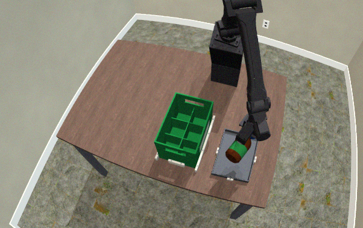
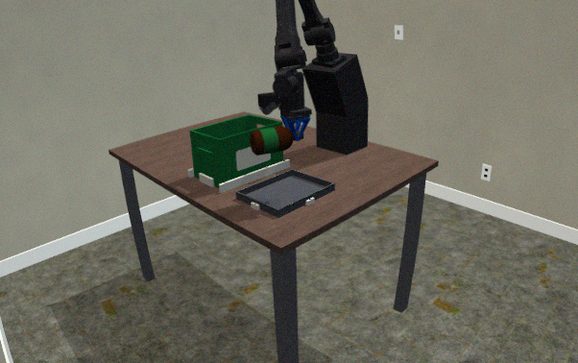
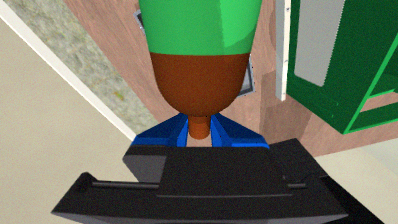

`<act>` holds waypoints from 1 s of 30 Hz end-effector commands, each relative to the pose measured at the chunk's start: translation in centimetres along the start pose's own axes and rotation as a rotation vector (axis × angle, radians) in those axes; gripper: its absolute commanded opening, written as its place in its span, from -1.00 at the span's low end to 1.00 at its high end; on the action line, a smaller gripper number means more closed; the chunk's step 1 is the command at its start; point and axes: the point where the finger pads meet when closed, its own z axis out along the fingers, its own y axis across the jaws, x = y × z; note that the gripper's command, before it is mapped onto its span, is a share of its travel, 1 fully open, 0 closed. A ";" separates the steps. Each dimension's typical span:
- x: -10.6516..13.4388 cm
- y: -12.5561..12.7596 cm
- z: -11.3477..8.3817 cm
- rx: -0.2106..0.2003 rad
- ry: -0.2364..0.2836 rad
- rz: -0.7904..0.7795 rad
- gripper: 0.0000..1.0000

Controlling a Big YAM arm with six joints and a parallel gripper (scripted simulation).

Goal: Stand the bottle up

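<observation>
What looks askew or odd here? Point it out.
Only the brown bottle: it lies nearly sideways in the air above the tray, neck in the gripper, rather than standing. The crate and tray look level, with no visible damage.

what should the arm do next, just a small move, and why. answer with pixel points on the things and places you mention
Probably rotate the hand point(image 1: 251, 138) point(image 2: 298, 136) point(image 3: 199, 112) to swing the bottle's point(image 1: 239, 151) point(image 2: 271, 140) point(image 3: 200, 60) base downward, while still above the tray point(image 1: 220, 169) point(image 2: 278, 211): the hand grips the neck, and the bottle hangs in the air, lying nearly level.
</observation>
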 end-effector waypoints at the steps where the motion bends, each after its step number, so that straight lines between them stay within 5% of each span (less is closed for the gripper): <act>1: -0.6 0.8 -1.5 -0.019 -0.021 -0.092 -1.00; 30: -0.6 0.8 -1.5 -0.018 -0.022 -0.158 -1.00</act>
